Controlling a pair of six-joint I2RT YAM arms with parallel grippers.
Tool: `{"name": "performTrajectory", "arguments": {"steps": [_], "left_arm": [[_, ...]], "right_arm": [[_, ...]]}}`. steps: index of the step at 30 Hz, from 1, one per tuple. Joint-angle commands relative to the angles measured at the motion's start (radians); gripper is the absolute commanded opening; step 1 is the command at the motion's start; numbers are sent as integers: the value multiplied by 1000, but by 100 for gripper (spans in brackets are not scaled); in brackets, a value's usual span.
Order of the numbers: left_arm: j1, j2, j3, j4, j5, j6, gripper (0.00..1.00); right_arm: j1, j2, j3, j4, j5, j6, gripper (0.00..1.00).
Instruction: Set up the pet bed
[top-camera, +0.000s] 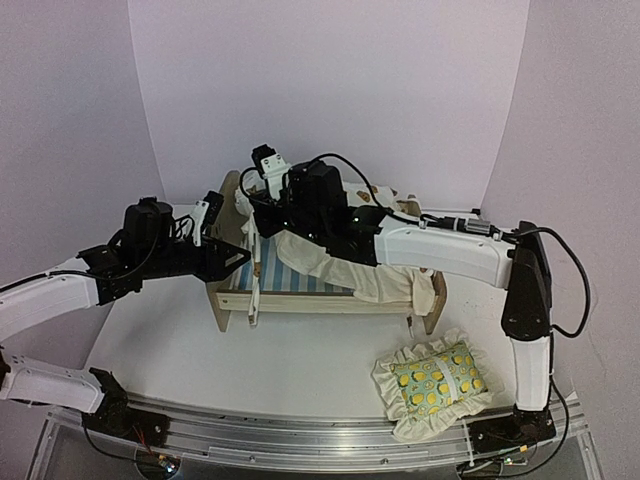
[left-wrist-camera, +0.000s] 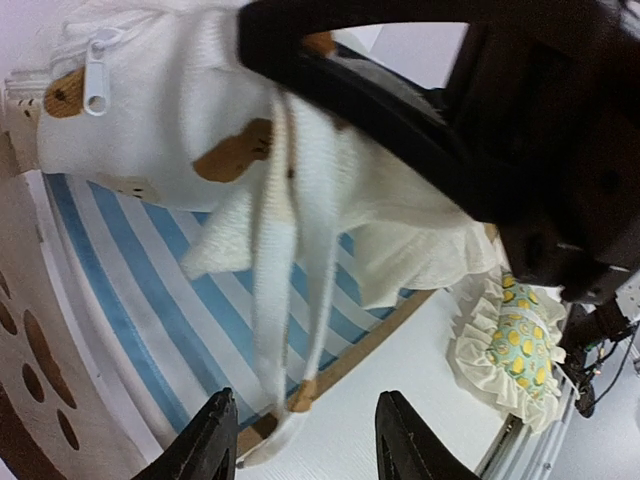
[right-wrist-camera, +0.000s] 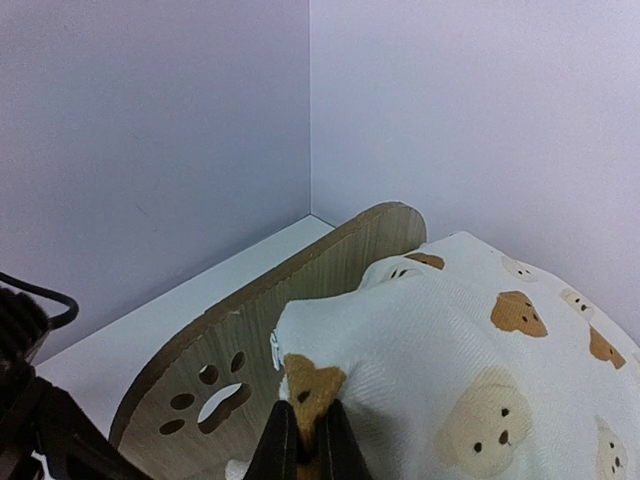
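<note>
My right arm reaches from the near right corner of the white desk (top-camera: 300, 360) across to the far left. My right fingers (right-wrist-camera: 278, 445) are pinched together on a corner of the cream cushion printed with brown bear faces (right-wrist-camera: 470, 370). The cushion is soft woven cloth with a white zipper (left-wrist-camera: 97, 75) at one edge. It hangs bunched over the small light-wood pet bed (top-camera: 320, 301), which sits at the middle of the desk.

The bed's rounded headboard with its paw-print cutout stands at the left end, just behind the lifted corner. Low rails frame a flat blue-and-white striped base.

My left arm stretches low from the left, wrist level, toward the headboard end. My left fingers (left-wrist-camera: 210, 445) stand apart over the bed's near rail, clamping nothing. The cushion's narrow cream fabric ties (left-wrist-camera: 275, 300) dangle down toward the gap between them.

The small green lemon-print pillow with a cream ruffled border (top-camera: 435, 380) lies flat on the desk, near right of the bed and apart from it.
</note>
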Motion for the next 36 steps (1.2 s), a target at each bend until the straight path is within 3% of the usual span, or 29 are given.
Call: {"name": "performTrajectory", "arguments": {"steps": [1,10,17,30,33,36], "left_arm": [[-5,37,50,60,-136,43,47],[-21,91,59,89,-63,63,46],[-36,141,65,126,-90,72,45],[-42,217,98,150,-157,62,31],[-55,234,108,150,-150,57,35],[-70,240,108,155,-138,53,48]], "right_arm": [[-1,-95,-20,72,-17,10,0],[-2,-100,-29,72,-24,10,0],[-2,-103,-34,72,-21,10,0],[-2,-131,-72,75,-36,56,0],[-2,-138,-77,77,-42,60,0],[-2,-139,-75,77,-43,61,0]]}}
